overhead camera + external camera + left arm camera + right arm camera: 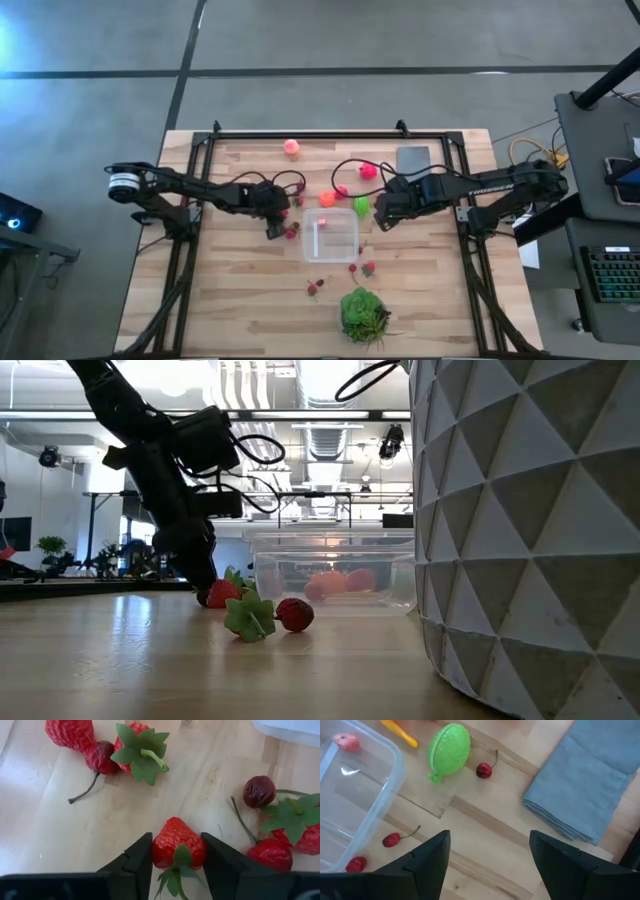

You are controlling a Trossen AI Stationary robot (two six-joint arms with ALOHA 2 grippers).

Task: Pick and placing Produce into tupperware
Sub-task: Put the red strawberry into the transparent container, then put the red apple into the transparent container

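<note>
The clear tupperware (331, 236) stands mid-table, also in the low view (335, 550), with a small pink piece (346, 741) inside. Produce lies around it: strawberries and cherries (259, 791) at its left, a lime-green fruit (449, 749), an orange piece (327, 198) and pink pieces (291, 147) beyond it, and berries (313, 288) on the near side. My left gripper (176, 862) is low at the container's left, shut on a red strawberry (177, 842). My right gripper (490, 852) hovers open near the container's far right corner, touching nothing. My left gripper pinches the red strawberry between its two fingers (141, 857), one on each flank (162, 845) of the fruit. The leafy stem end (181, 857) points back toward the wrist. The fingers slant down from the table's left. The low view shows the strawberry (222, 593) at table level.
A grey folded cloth (590, 780) lies on the far right of the table. A green leafy bunch (363, 315) sits near the near edge. A large white faceted pot (530, 530) fills the right of the low view. Bare wood lies at the near left.
</note>
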